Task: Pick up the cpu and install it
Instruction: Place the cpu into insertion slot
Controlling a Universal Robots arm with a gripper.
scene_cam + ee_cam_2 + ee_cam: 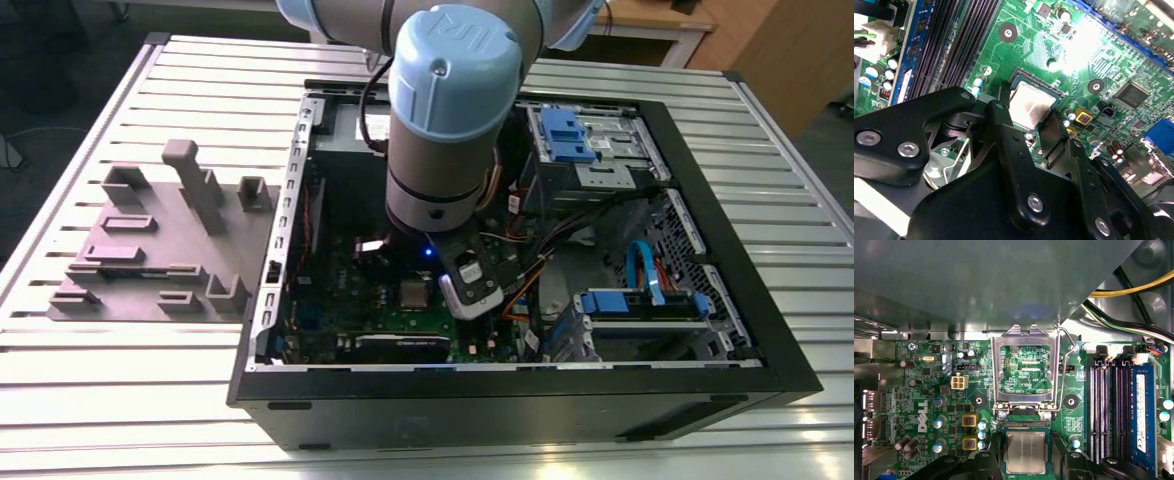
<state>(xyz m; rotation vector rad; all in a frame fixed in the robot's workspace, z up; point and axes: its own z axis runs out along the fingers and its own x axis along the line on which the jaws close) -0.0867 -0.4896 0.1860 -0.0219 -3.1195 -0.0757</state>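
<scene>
- Black gripper (1029, 109) linkage, with its bolts and pivot pins, lies closest to both wrist cameras; its two fingers (1001, 117) reach down to the motherboard (929, 380).
- The jaws are drawn in to the width of the cpu (1025, 453), one finger against each of two opposite edges, so the gripper (1027, 440) has the chip clasped between them.
- The cpu (1030, 104) is a small flat square with a dull silvery-grey metal top, faintly mottled by reflections, set on a thin green rim that shows all round the metal.
- It lies flat with the metal face up, inside the dark frame of the socket.
- Being square, it has no long axis; its edges run parallel to the socket frame and to the memory slots (1104, 405).
- The socket's metal load plate (1026, 365) is swung open just beside the chip, and the wire lever (1066, 370) runs along one side of that plate.
- A blue memory stick (1141, 415) stands in the slot beyond the empty black ones.
- In the exterior view the arm (447, 120) reaches down into the open computer case (534, 400), and the cpu (416, 293) shows as a grey square on the near part of the board, just to the exterior view's left of the wrist.
- A purple-grey tray (147, 250) with raised blocks lies on the slatted table (134, 420), on the exterior view's left of the case.
</scene>
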